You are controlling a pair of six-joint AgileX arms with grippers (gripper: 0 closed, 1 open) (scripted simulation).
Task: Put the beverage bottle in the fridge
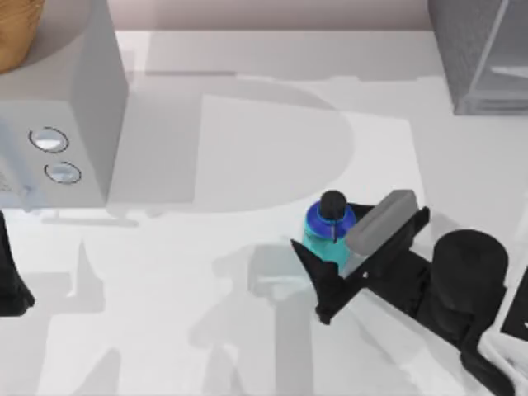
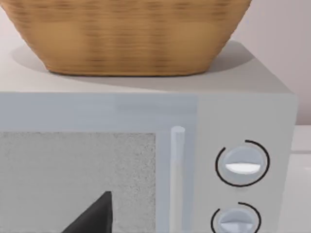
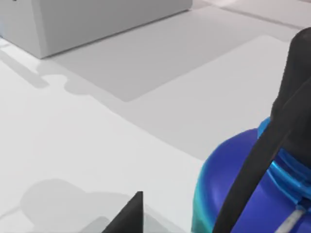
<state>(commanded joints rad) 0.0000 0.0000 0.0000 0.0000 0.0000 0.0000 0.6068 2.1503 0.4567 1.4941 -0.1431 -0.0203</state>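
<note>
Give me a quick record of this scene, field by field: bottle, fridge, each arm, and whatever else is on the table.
bottle: beverage bottle upright on the table, right of centre
right gripper: at the bottle, fingers on either side of it; grip cannot be judged
left arm: parked at the table's left edge
fridge: far right corner, apart from the bottle
other: microwave at far left, wicker basket on top

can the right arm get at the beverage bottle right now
Probably yes. The right gripper is already at the beverage bottle near the table's middle, one finger each side, nothing between.
</note>
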